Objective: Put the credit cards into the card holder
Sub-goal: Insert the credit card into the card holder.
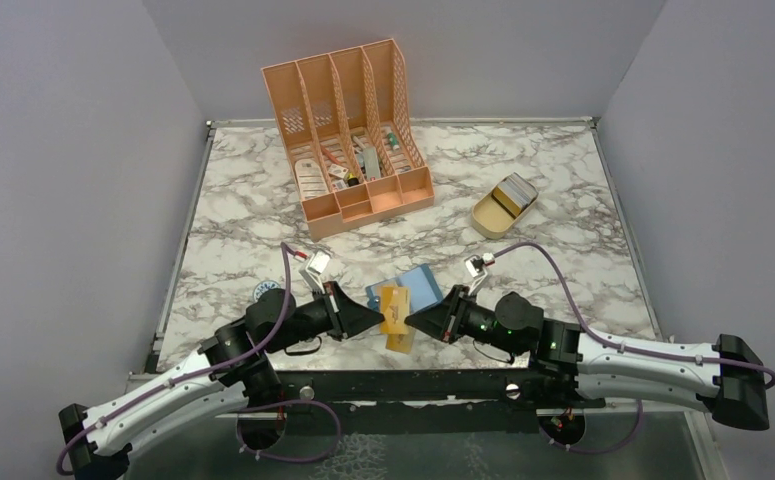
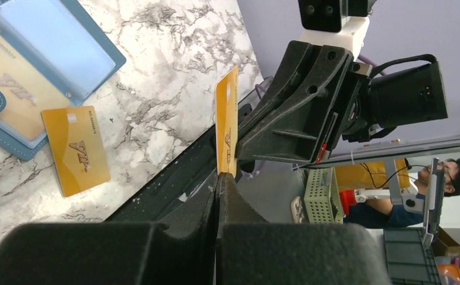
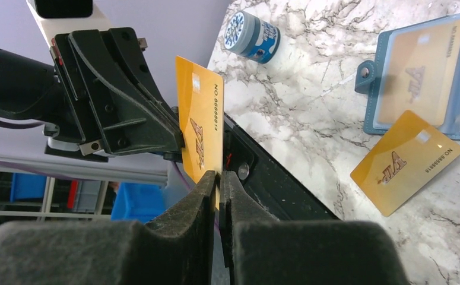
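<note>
left gripper [image 1: 376, 318] and right gripper [image 1: 412, 320] both pinched one upright gold card [image 1: 394, 308], lower centre; card holder [image 1: 423, 285] lay open just above.

I'm looking at a marble-patterned desk [image 1: 563, 200] boxed in by plain lavender-grey walls [image 1: 63, 180] on three sides. Beyond its near edge, one wrist view catches a seated person [image 2: 456, 175] in glasses, the other blue bins [image 3: 137, 203] under shelving.

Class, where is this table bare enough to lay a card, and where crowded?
Bare: between peach organizer and card holder; right of the holder, before the tan tray. Crowded: the near edge, where left gripper and right gripper pinch one credit card near a loose card.
</note>
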`<control>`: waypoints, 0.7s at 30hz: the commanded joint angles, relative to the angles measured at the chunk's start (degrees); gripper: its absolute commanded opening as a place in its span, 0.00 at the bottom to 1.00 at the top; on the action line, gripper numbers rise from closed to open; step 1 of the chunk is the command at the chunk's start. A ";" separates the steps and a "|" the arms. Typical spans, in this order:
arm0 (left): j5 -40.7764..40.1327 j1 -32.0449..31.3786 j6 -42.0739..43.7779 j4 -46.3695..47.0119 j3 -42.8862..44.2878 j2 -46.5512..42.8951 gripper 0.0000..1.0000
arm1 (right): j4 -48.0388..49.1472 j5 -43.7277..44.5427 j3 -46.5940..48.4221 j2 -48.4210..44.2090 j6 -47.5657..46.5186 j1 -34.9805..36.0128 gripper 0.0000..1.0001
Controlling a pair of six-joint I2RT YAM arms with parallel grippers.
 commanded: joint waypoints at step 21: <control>-13.26 -0.01 0.65 -11.97 1.26 2.19 0.48 | -13.50 6.48 10.69 4.00 -17.86 -0.05 0.01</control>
